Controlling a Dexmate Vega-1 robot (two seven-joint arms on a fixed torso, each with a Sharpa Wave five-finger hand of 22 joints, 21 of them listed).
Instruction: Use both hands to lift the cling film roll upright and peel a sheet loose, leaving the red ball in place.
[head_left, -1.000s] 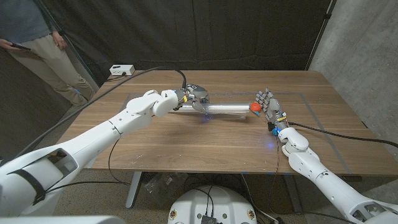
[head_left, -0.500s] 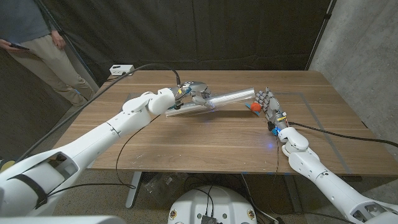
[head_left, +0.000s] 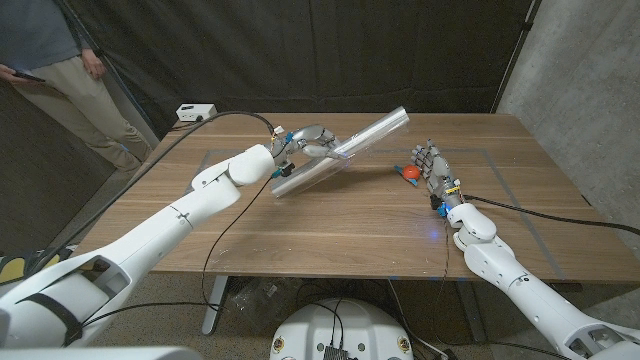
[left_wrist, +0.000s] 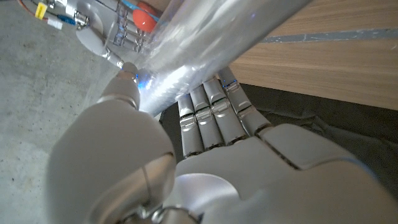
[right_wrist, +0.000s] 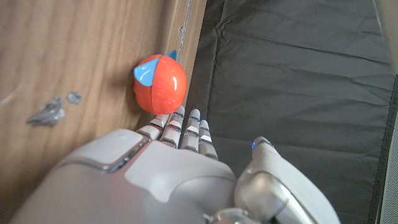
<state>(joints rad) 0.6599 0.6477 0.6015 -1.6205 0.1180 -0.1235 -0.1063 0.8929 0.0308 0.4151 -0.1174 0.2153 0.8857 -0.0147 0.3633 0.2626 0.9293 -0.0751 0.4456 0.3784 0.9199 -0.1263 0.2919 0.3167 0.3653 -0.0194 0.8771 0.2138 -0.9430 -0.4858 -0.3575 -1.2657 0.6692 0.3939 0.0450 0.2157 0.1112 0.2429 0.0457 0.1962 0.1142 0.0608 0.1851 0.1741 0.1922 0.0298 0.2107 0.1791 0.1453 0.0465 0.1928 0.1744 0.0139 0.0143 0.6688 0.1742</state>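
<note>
The cling film roll (head_left: 345, 150) is a long shiny clear tube, tilted, with its low end on the table near the left and its high end raised toward the back right. My left hand (head_left: 308, 141) grips it around the middle; in the left wrist view my fingers (left_wrist: 214, 115) wrap under the roll (left_wrist: 205, 43). The red ball (head_left: 411, 172) sits on the table right of the roll, apart from it. My right hand (head_left: 432, 170) stands beside the ball, fingers straight and holding nothing. In the right wrist view its fingertips (right_wrist: 180, 121) reach the red ball (right_wrist: 160, 84).
A white box (head_left: 195, 112) with a cable lies at the table's back left corner. A person (head_left: 50, 60) stands behind the table at far left. Thin tape lines (head_left: 500, 185) mark the wooden table (head_left: 330, 235). Black curtains hang behind.
My left hand has lifted the roll from lying flat to a steep tilt, its right end rising away from the ball. The right hand and ball have stayed put.
</note>
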